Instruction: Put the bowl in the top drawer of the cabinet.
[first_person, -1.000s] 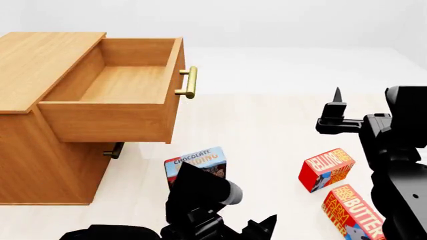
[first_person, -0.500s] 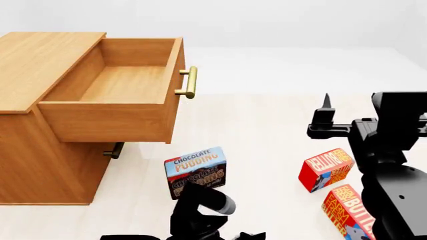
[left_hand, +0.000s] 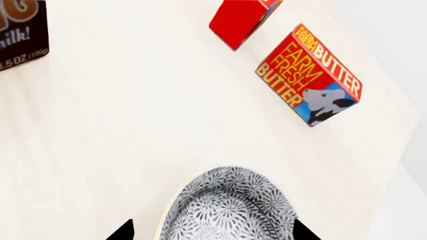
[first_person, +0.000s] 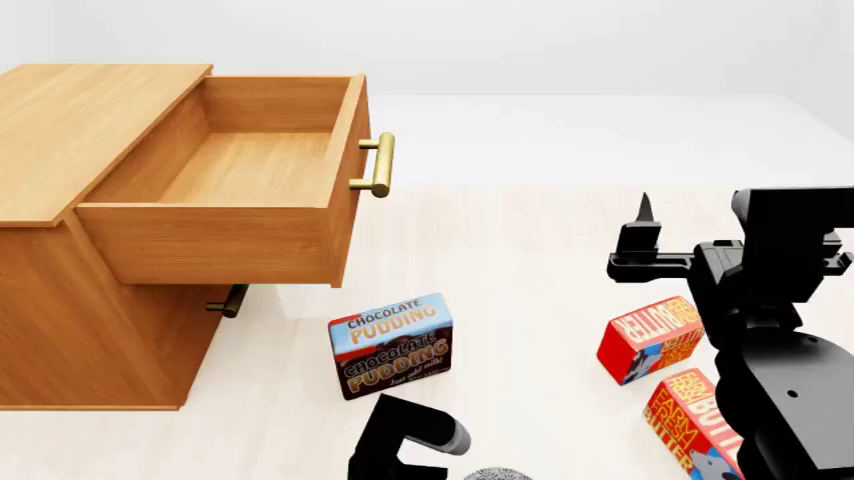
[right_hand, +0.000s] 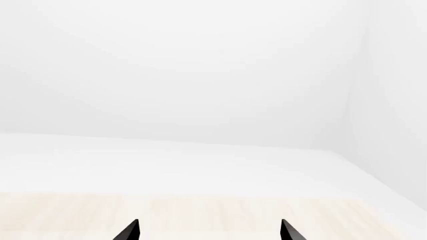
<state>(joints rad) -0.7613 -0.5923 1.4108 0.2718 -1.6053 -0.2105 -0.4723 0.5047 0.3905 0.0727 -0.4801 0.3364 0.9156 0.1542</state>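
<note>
The bowl (left_hand: 227, 207) is sitting at the bottom centre of the left wrist frame on a pale wood-grain floor (left_hand: 133, 125), between the two dark tips of the left gripper (left_hand: 212, 231); those jaws are standing wide apart, on either side of it, not clearly touching. Its inside is showing a grey speckled pattern on white; its lower part is getting cut off by the frame edge. In the head view only a grey sliver of it is peeking at the bottom edge. Room is plain white walls, with the pale floor going white farther back. The cabinet (first_person: 54, 300) is filling the left of the head frame, the top drawer (first_person: 220, 215) pulled out and showing bare wood inside, brass handle (first_person: 379, 165) on its front. A chocolate pudding box (first_person: 391, 345) is standing lower centre, two butter boxes (first_person: 650, 338) lower right, one partly hidden by the right arm. The right gripper (first_person: 646, 240) is hanging at mid right, jaws spread with nothing between them in its wrist view.
</note>
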